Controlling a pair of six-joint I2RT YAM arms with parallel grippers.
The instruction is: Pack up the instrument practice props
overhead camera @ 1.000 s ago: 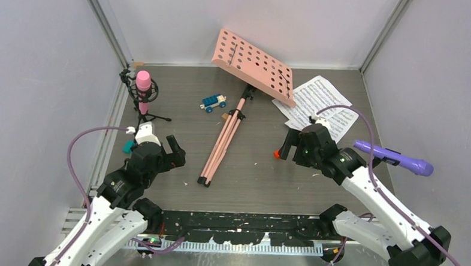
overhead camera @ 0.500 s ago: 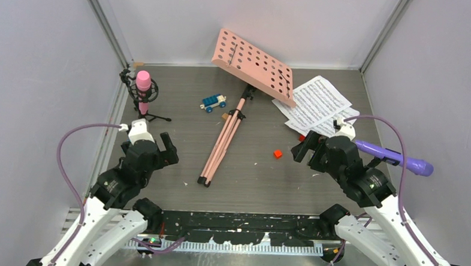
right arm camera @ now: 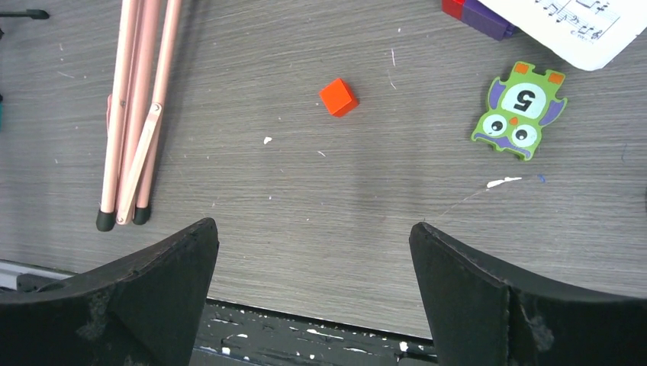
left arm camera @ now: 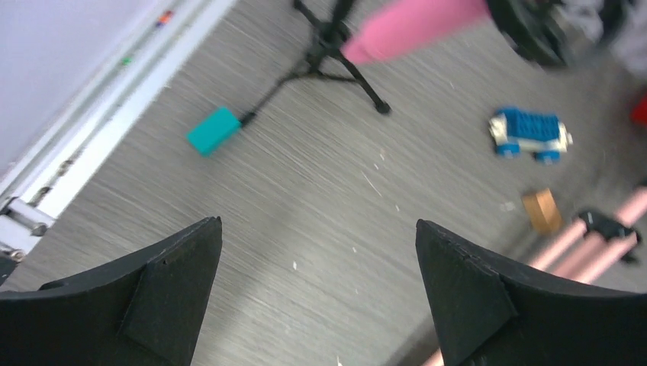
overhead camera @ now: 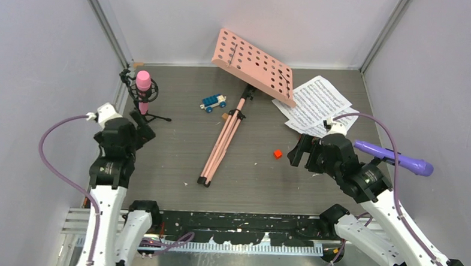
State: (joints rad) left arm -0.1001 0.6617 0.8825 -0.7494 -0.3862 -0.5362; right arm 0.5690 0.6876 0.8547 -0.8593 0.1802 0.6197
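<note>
- Left gripper [left arm camera: 317, 227]: jaws fully spread, holding nothing, above bare table [overhead camera: 255, 179].
- Right gripper [right arm camera: 313, 227]: jaws fully spread and empty, with a red block [right arm camera: 338, 97] beyond them.
- Pink mic [overhead camera: 143, 81]: upright in a black mount [overhead camera: 154, 93] at far left, just beyond the left gripper. A teal block [left arm camera: 214, 130] lies at one mount leg.
- Rack [overhead camera: 254, 68]: tilted, back centre, with its legs [overhead camera: 220, 147] folded together and lying toward the near edge.
- Pages [overhead camera: 315, 100]: flat, right of the rack.
- Purple mic [overhead camera: 394, 158]: by the right wall, apparently raised. Its support is not discernible.
- Car [overhead camera: 213, 101]: between the pink mic and the rack.
</note>
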